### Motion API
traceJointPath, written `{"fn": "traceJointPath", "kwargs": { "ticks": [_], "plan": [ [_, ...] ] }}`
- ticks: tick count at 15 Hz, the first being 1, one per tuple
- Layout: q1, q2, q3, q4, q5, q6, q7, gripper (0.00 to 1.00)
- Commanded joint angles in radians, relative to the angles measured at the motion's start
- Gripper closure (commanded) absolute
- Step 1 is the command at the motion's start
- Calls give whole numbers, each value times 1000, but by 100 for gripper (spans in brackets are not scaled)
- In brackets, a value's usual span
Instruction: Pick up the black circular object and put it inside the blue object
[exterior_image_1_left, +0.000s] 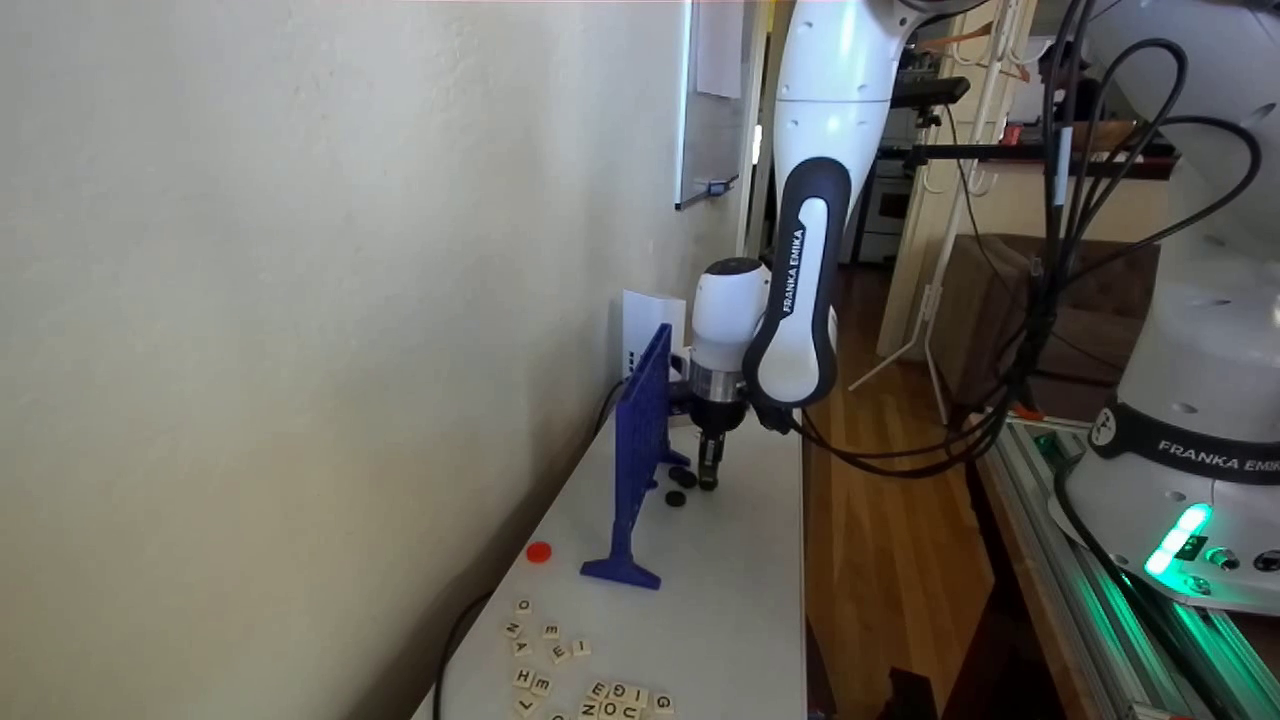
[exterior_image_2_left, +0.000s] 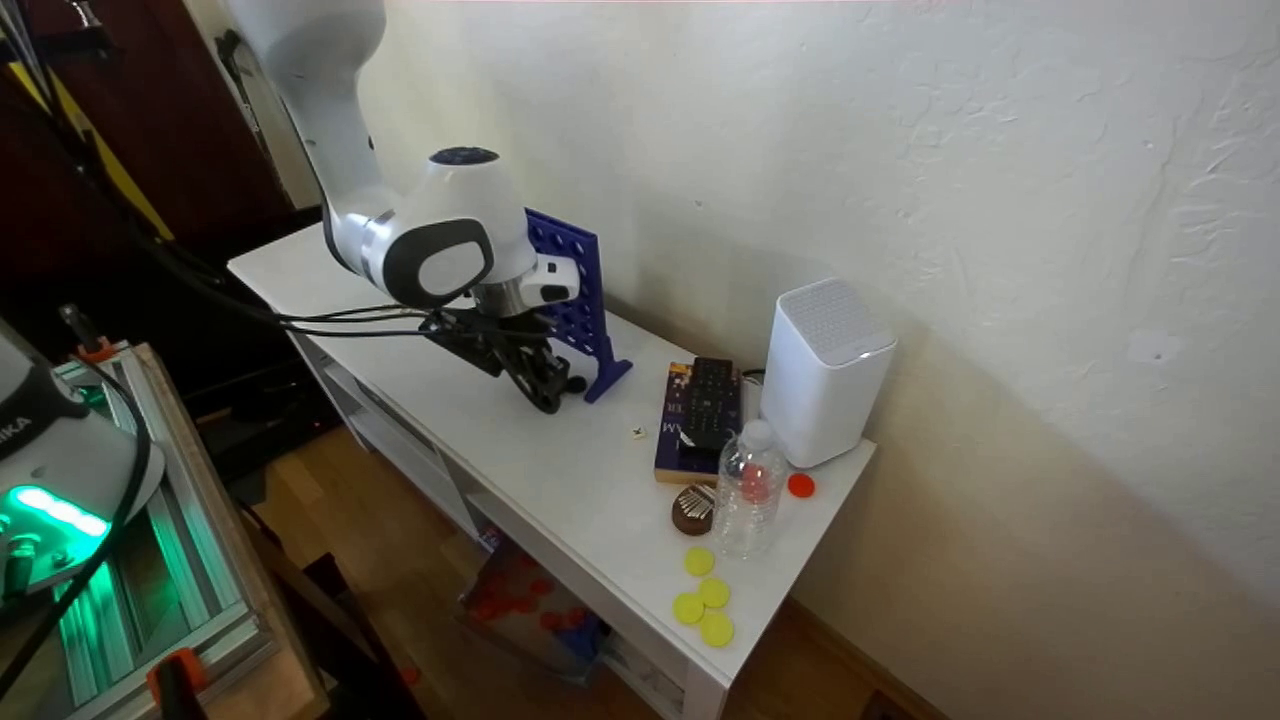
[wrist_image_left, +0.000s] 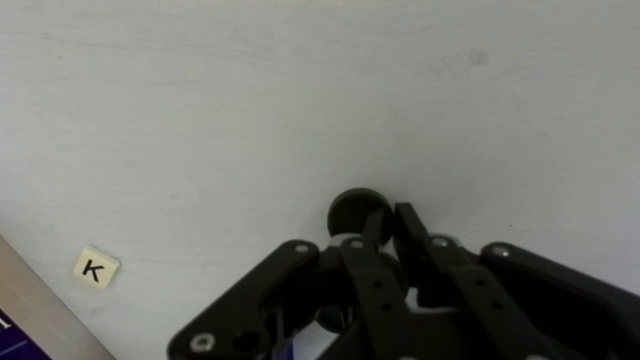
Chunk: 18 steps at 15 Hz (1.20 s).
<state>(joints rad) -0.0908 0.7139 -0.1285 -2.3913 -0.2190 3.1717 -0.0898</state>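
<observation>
Gripper beside black discs, contact unclear, open tabletop toward room-side edge

Pincer low at the bench, just beside the black discs
The blue rack stands upright between these and a red disc nearer the wall; letter tiles lie in the foreground.

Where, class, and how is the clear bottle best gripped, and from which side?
Probably by its narrow top, coming straight down from above. The clear bottle stands upright with that end pointing up, and it is slimmer than the body, so easier to close on. In an exterior view, the thumb piano and white box look close to the body, likely hindering a sideways approach.
</observation>
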Motion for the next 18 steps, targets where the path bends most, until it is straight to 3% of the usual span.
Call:
{"fn": "traceJointPath", "kwargs": {
  "ticks": [1, 6, 11, 12, 13, 18],
  "plan": [
    [-55, -79, 39, -55, 37, -60, -24, 97],
    [-155, -193, 104, -120, 80, -145, -35, 97],
    [-218, -213, 160, -126, 136, -149, -55, 97],
    [-196, -203, 143, -120, 135, -133, -44, 64],
    [-178, -196, 132, -116, 133, -124, -38, 62],
    [-4, -166, 1, -90, 108, -125, 37, 29]
  ]
}}
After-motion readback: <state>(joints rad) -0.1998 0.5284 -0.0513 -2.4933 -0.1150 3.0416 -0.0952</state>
